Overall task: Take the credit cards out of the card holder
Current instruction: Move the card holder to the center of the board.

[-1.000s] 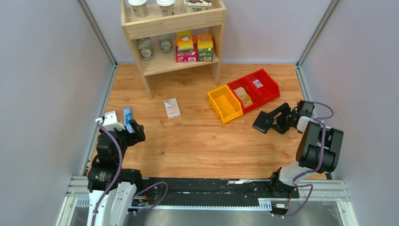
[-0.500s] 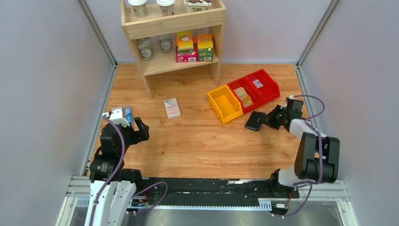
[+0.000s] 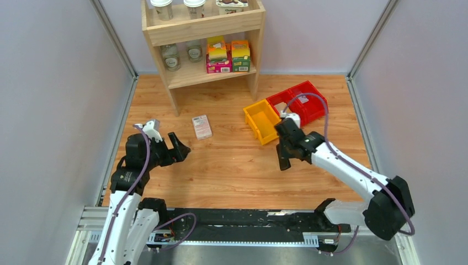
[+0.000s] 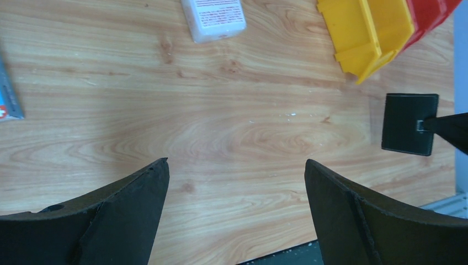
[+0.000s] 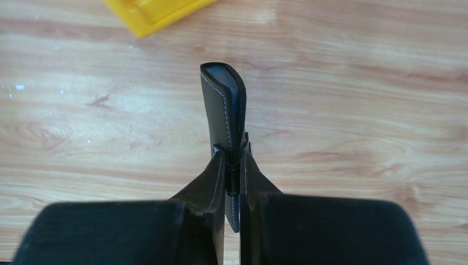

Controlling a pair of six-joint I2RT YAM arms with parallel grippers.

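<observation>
The black card holder is folded shut and hangs edge-on above the wooden table, near the yellow bin. My right gripper is shut on it at its snap tab side. From above, the card holder shows as a dark strip under the right gripper, right of the table's middle. The left wrist view shows the card holder flat-on at the far right. The credit cards are hidden inside it. My left gripper hovers over the table's left part, jaws wide open around nothing.
A pink-and-white box lies ahead of the left gripper. A yellow bin and red bins stand just behind the right gripper. A wooden shelf with jars and boxes stands at the back. A narrow blue box lies at the left.
The right gripper closed on the card holder and swung it left from the right side toward the table's middle. The left arm moved to the right, still open.
</observation>
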